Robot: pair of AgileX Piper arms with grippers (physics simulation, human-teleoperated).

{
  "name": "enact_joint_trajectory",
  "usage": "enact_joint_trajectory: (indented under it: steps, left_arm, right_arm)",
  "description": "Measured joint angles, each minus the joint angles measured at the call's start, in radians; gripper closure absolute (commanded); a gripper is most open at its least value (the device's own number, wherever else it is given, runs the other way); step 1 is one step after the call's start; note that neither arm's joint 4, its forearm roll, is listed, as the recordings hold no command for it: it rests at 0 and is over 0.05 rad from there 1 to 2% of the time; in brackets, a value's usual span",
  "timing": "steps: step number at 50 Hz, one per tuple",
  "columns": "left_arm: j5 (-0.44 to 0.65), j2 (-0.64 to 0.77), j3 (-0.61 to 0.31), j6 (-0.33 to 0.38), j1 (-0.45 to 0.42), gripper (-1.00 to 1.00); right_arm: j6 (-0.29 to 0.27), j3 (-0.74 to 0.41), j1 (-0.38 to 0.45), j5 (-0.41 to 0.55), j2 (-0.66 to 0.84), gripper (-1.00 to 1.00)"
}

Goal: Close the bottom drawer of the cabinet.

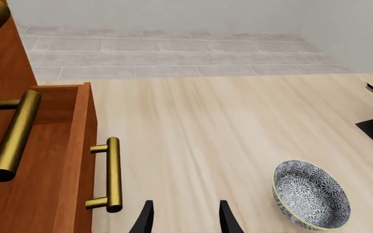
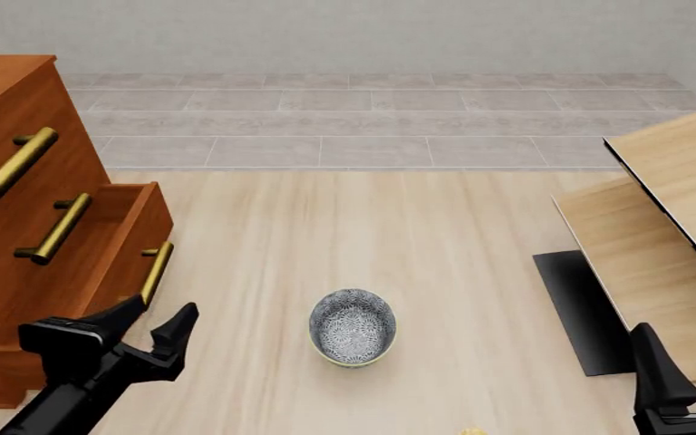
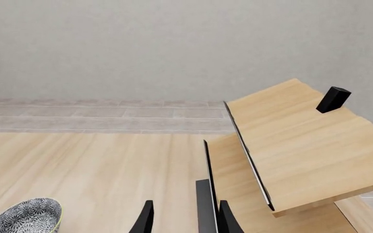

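the left tool (image 2: 155, 328) hangs low at the near left of the table (image 2: 445, 272), its two dark fingers (image 1: 146, 221) spread apart with nothing between them. it sits just in front of the bottom drawer (image 2: 106, 249), close to the near end of that drawer's brass bar handle (image 2: 156, 270) but not touching it as far as the front view shows. in the left wrist view the same handle (image 1: 110, 174) stands just beside the fingertips.

the bottom drawer sticks out from the face of the cabinet (image 2: 10, 199), so it is open, with its inner wooden wall showing. the cabinet stands at the left edge of the table, and two more brass handles sit higher on it.

the right tool (image 2: 687, 362) is at the near right corner, its fingers (image 3: 144, 221) also apart and empty, near the pale slanted wooden panels (image 2: 674, 208) that rise over a black base (image 2: 572, 308).

a speckled bowl (image 2: 353, 326) rests on the table between the two arms, nearer the left tool, well apart from the drawer. beyond the table lies a grey tiled floor (image 2: 372, 127).
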State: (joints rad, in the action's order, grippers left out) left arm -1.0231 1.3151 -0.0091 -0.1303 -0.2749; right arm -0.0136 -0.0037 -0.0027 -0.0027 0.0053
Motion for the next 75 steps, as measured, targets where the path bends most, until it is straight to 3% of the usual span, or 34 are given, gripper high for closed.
enact_joint_trajectory:
  steps: [14, 31, 51, 75]
  left_arm:
    - [-0.132, 0.214, -0.033, -0.024, 0.016, -1.0]
    - [-0.184, 0.36, -0.084, -0.018, 0.052, -1.0]
    - [-0.195, 0.447, -0.121, 0.008, 0.107, -1.0]
    - [-0.197, 0.483, -0.134, 0.091, 0.176, -1.0]
  right_arm:
    - [0.001, -0.001, -0.001, 0.001, -0.001, -1.0]
    - [-0.004, -0.001, -0.002, 0.002, -0.002, -1.0]
    - [-0.016, -0.001, 0.006, 0.007, 0.0, -1.0]
    - [-0.018, -0.001, 0.008, 0.008, 0.0, -1.0]
